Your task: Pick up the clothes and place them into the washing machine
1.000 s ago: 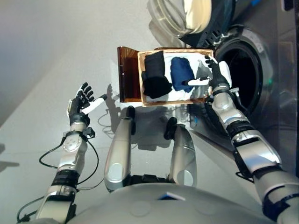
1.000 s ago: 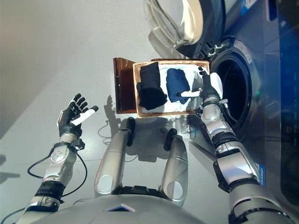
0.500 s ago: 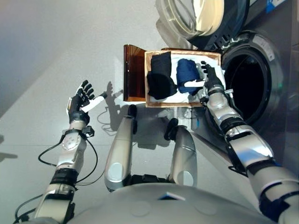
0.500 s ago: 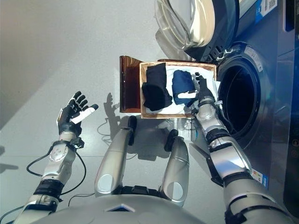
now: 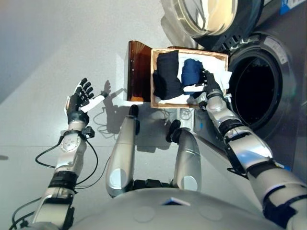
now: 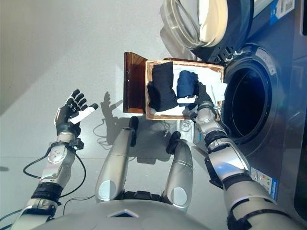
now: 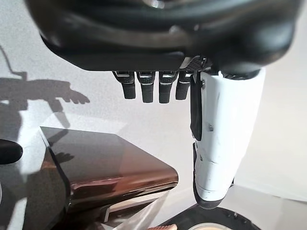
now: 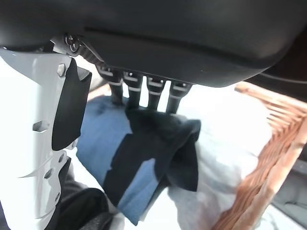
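Observation:
A wicker basket (image 5: pixel 153 81) stands before the washing machine's open drum (image 5: pixel 254 91). In it lie a black garment (image 5: pixel 165 79), a blue garment (image 5: pixel 192 72) and a white cloth (image 5: pixel 223 79). My right hand (image 5: pixel 209 88) reaches over the basket's near right part, open, its straight fingers (image 8: pixel 148 93) touching the blue garment (image 8: pixel 103 139) beside a dark fold (image 8: pixel 163 143); nothing is gripped. My left hand (image 5: pixel 79 98) hangs open over the floor far to the left, holding nothing.
A brown translucent stand (image 5: pixel 136 72) adjoins the basket's left side. The washer's round door (image 5: pixel 211 19) is swung open above the basket. The machine's grey front (image 6: pixel 268 158) runs along the right. Grey floor spreads to the left.
The camera has shifted. My right hand has moved from the basket's right rim further in, onto the blue garment. The left hand has barely moved.

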`<state>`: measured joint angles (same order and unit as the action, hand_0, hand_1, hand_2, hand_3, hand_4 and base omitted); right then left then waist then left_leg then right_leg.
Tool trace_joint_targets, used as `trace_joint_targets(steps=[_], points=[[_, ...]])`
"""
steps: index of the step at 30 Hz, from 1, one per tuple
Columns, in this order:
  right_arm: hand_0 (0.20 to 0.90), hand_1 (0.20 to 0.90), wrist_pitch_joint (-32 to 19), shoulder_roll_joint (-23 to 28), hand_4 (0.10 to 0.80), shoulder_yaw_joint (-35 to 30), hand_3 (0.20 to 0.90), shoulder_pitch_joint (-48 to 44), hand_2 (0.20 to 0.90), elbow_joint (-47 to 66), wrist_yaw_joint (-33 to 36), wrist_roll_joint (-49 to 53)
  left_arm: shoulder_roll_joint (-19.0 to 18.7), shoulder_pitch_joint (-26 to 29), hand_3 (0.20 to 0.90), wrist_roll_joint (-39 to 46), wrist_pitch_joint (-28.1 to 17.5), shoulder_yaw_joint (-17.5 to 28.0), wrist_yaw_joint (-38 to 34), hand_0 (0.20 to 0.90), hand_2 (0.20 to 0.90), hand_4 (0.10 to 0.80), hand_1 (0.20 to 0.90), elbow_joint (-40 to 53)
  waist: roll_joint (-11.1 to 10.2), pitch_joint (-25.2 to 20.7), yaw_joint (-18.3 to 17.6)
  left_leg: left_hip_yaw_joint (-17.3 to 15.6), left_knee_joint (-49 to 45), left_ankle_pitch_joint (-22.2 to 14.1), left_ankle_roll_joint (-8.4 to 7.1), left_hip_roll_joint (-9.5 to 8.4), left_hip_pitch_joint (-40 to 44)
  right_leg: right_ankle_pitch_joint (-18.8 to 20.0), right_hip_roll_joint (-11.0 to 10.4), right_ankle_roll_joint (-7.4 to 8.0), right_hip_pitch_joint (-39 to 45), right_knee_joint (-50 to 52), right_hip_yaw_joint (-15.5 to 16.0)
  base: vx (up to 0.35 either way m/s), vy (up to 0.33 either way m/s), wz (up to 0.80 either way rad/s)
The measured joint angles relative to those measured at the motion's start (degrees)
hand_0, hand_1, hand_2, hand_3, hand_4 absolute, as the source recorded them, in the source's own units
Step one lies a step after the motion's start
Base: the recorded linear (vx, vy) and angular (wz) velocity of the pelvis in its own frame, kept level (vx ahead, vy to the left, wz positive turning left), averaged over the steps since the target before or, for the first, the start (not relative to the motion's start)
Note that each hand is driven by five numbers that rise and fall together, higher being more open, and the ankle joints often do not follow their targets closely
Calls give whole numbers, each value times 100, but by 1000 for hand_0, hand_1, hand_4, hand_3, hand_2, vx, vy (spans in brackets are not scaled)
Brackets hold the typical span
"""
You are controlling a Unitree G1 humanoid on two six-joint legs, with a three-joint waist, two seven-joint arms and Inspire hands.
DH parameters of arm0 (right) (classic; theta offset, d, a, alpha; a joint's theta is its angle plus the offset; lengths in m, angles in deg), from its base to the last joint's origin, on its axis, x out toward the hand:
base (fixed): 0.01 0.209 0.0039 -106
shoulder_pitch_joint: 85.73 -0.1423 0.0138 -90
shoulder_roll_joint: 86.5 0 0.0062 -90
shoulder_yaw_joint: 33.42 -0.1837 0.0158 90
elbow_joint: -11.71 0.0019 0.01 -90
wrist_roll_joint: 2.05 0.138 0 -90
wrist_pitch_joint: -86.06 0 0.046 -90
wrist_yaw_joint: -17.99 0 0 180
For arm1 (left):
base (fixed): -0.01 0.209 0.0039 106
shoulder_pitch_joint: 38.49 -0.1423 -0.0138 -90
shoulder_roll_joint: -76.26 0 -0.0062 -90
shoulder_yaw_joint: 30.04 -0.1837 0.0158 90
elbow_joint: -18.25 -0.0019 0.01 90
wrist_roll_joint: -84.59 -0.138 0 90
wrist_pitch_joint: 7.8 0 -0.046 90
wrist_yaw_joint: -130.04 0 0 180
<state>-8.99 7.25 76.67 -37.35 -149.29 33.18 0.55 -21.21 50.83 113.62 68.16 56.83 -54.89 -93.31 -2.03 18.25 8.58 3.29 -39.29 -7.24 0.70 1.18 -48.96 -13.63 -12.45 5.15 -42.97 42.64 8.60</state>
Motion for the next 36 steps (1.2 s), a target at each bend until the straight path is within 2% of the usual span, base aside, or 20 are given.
trace_joint_targets(steps=[5,11,12,14,15,16,21,36], points=[[900,900,19,-5,800,15,900,-149,900,-192,-15,-71,-7,-20,900,0,40,23,4,900,900,800,900,54,-40,6,28,54,-72,-1,5,-17,-130,2,-8,2,-62,15,57,-22,5,5],[900,900,144,48,800,38,900,-465,900,-468,-31,-329,-188,-55,900,17,50,66,60,900,900,800,900,358,-95,22,63,102,-145,12,-6,-50,-383,-5,-40,-5,-301,126,93,-46,23,4],[859,859,145,66,771,39,859,-476,859,-468,-31,-329,-196,-61,900,19,49,81,76,900,900,800,900,402,-97,20,73,103,-155,11,-7,-70,-415,-5,-53,-5,-335,138,95,-24,26,6],[304,304,145,155,375,41,304,-514,304,-469,-31,-343,-228,-27,900,26,44,93,124,900,900,800,900,468,-98,28,81,119,-211,8,2,-90,-522,-14,-78,-4,-425,199,114,-20,21,4],[219,219,146,183,314,41,219,-528,219,-470,-23,-393,-228,-19,900,32,44,92,127,900,900,800,900,474,-97,28,87,121,-245,-1,12,-90,-553,-18,-81,-4,-449,215,114,0,0,0],[200,200,148,221,300,40,200,-550,200,-471,-16,-449,-227,-16,900,52,45,92,127,900,900,800,900,476,-96,32,88,125,-259,-3,15,-92,-573,-18,-81,-3,-458,216,115,0,0,0],[200,200,208,387,300,39,200,-587,200,-472,-13,-453,-227,-16,900,54,45,93,120,900,900,800,900,478,-98,35,149,133,-313,-11,26,-97,-593,-20,-107,-2,-463,247,117,0,0,0],[200,200,254,239,300,2,200,-547,200,-449,-47,-512,-231,-14,900,70,46,93,128,900,900,800,900,484,-105,40,143,86,-468,-69,67,-98,-640,-73,-152,3,-548,397,42,-1,-5,-1]])
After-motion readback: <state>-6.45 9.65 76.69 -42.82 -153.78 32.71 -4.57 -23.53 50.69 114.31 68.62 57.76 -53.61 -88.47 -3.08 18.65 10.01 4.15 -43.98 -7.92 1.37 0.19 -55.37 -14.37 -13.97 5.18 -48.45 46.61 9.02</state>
